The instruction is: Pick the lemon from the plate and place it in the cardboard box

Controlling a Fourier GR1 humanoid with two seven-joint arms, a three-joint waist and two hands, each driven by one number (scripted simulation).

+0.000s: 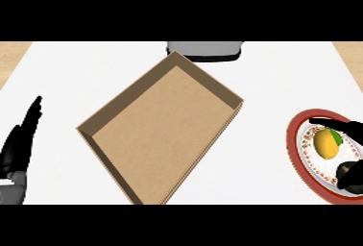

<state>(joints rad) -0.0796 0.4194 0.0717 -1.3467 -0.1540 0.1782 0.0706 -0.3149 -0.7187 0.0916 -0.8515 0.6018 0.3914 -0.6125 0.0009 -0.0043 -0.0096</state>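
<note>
Right robot hand point(349, 174) brackets the lemon point(327, 143)
Oval yellow lemon lies untouched between its spread black fingers on the red-rimmed plate point(300, 166); left robot hand point(21, 144) open.

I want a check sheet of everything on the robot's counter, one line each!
Surface: white counter, wood at its far corners.
Job's things: lemon on the red-rimmed plate; cardboard box open, nothing inside.
Clutter: grey object behind the box.
Robot hands: right robot hand around the lemon, fingers not closed on it; left robot hand open, resting at the left edge.
Cables: nothing seen.
Surroundings: nothing seen.
</note>
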